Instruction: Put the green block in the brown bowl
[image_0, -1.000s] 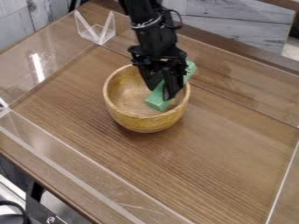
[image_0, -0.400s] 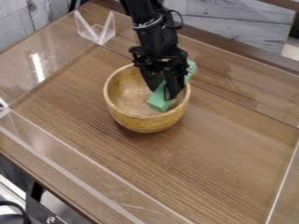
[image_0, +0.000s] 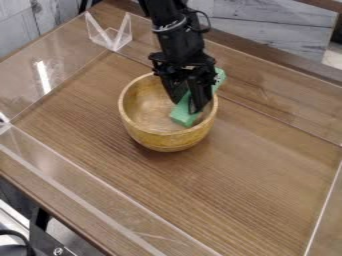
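A round light brown wooden bowl (image_0: 150, 130) sits on the wooden table, slightly left of centre. The green block (image_0: 182, 114) stands tilted inside the bowl, its lower end in the hollow near the right wall and its upper part hidden by the fingers. My black gripper (image_0: 189, 97) reaches down from above over the bowl's right side and is shut on the block. A bit of green (image_0: 218, 78) also shows beside the gripper at the bowl's rim.
A clear acrylic wall (image_0: 40, 75) rims the wooden table (image_0: 254, 180). A clear angled plastic piece (image_0: 110, 33) stands at the back left. A pale tiled wall runs behind, at the upper right.
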